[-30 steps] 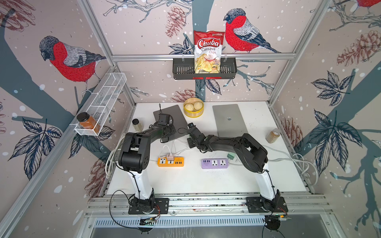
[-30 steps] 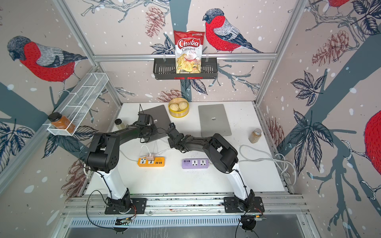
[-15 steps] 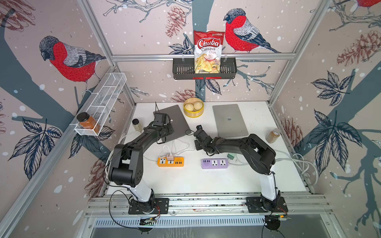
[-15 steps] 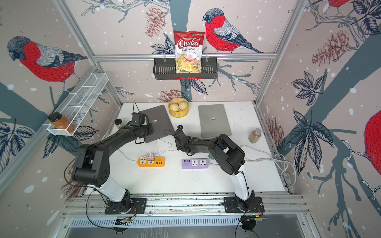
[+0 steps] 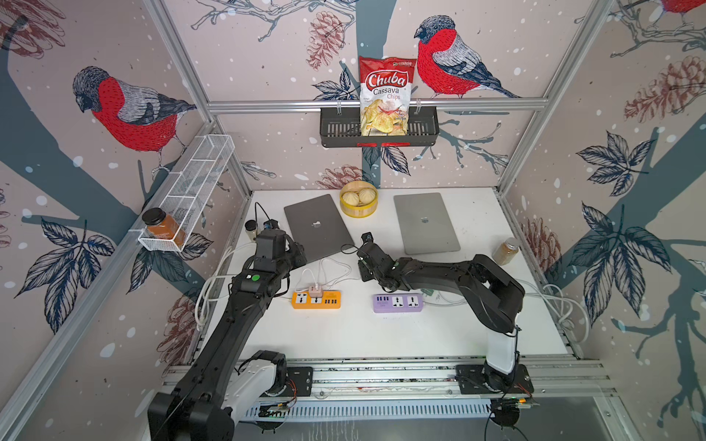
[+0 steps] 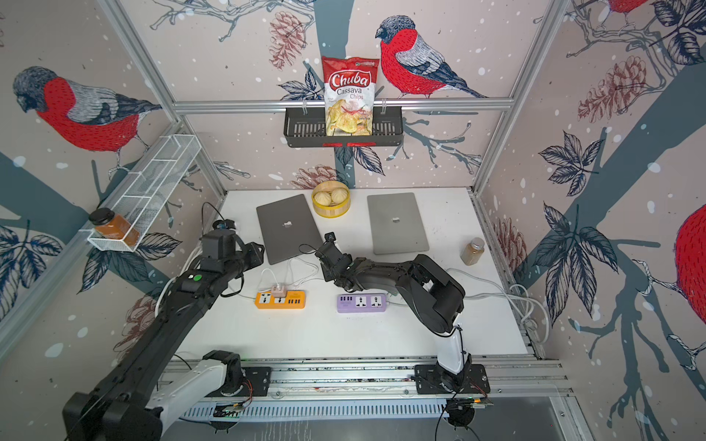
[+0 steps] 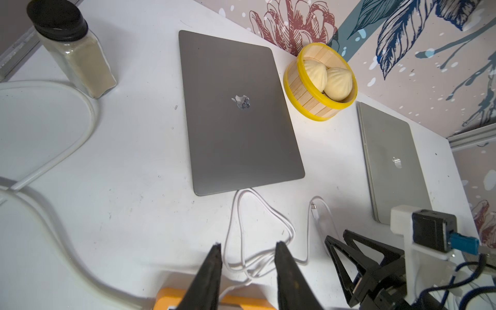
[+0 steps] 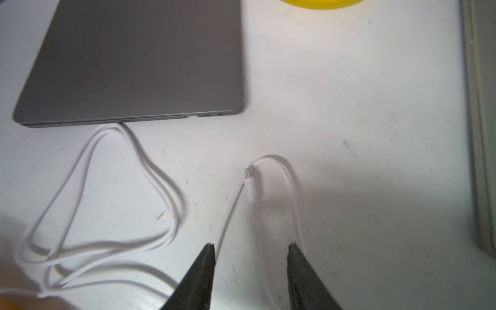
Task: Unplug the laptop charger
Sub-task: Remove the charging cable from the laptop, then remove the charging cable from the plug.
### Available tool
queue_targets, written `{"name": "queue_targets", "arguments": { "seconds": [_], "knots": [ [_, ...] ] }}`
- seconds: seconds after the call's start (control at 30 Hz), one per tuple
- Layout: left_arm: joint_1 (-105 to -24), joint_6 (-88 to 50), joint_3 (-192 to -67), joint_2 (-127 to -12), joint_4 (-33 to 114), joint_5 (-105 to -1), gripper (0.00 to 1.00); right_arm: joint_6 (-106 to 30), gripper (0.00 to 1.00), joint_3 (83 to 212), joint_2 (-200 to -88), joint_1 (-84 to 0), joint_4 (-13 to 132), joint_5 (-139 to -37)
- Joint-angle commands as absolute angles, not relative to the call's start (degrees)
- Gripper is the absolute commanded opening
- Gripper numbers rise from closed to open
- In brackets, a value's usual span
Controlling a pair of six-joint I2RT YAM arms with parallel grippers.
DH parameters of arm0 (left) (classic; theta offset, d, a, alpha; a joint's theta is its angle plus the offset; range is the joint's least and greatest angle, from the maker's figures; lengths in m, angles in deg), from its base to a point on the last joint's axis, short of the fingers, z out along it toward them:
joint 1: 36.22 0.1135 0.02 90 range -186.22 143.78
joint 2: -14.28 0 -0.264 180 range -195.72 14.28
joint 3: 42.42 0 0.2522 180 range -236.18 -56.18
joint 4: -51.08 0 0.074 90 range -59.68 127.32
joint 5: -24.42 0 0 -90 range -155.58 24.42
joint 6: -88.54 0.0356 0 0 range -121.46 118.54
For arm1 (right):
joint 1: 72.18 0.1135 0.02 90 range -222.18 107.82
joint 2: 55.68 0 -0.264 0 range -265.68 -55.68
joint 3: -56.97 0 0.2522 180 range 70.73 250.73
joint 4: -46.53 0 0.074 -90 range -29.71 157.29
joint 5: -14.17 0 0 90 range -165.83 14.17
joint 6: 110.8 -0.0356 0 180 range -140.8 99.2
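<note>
While left end effector [image 7: 248, 245] and right end effector [image 8: 251, 245] stand parted, empty, charger cable [image 8: 251, 186] lies beside laptop [image 8: 134, 59].

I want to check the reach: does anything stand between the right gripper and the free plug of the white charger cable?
Nothing visible does. The plug lies on the white table just ahead of the open right gripper, out of the dark grey laptop. Only the charger cable itself loops beside it.
</note>
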State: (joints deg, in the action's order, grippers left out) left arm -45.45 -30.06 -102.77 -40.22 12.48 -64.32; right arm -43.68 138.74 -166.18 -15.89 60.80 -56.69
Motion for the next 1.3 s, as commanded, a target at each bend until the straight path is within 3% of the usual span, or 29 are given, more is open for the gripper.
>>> {"name": "queue_targets", "arguments": {
  "seconds": [0.0, 0.23, 0.47, 1.27],
  "knots": [
    [-45.53, -30.88, -101.36, -36.54, 6.10, -61.45, 0.35, -44.36, 0.48, 138.07, -163.19, -14.02, 60.83, -53.27],
    [-45.54, -29.80, -99.23, -32.91, 0.72, -54.55, 0.36, -44.49, 0.48, 138.30, -157.43, -7.90, 62.93, -56.53],
    [-45.54, -29.11, -99.15, -29.93, -2.57, -53.98, 0.36, -41.04, 0.47, 140.09, -156.61, -1.84, 62.66, -58.75],
    [-47.90, -35.78, -95.16, -24.26, -9.84, -58.33, 0.32, -34.77, 0.48, 151.63, -169.02, 0.88, 62.93, -63.30]
  ]
}}
